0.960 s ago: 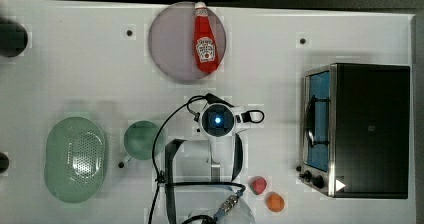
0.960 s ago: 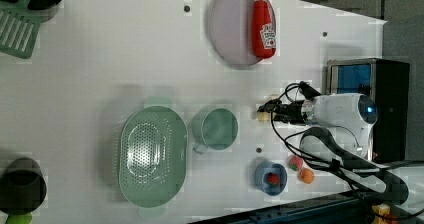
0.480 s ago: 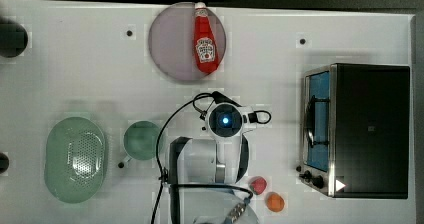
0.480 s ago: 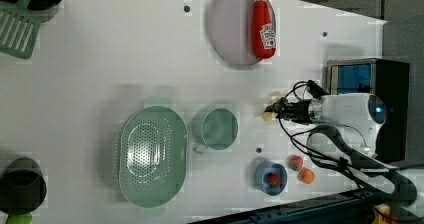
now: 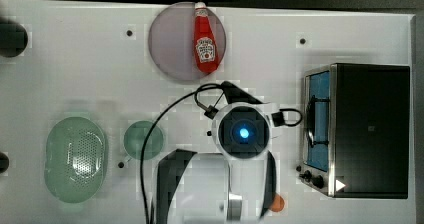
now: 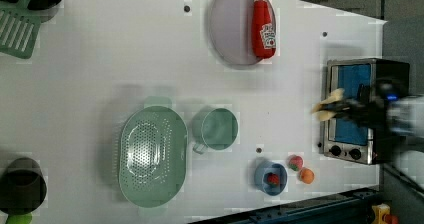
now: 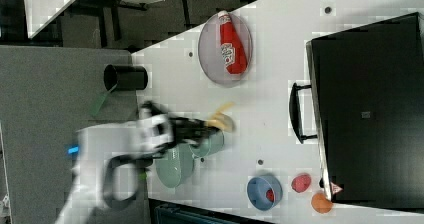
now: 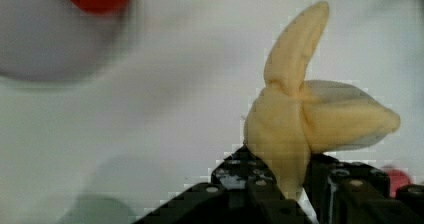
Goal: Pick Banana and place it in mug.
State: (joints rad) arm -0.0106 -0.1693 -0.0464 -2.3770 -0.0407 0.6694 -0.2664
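The gripper (image 8: 292, 194) has its jaws clamped on the banana (image 8: 300, 119), holding it up off the white table (image 6: 125, 59), well apart from the mug (image 6: 218, 129).

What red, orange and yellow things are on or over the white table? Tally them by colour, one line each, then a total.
Red: 3 (ketchup bottle, fruit in the blue bowl, second fruit beside it)
Orange: 1 (ball)
Yellow: 1 (banana)
Total: 5
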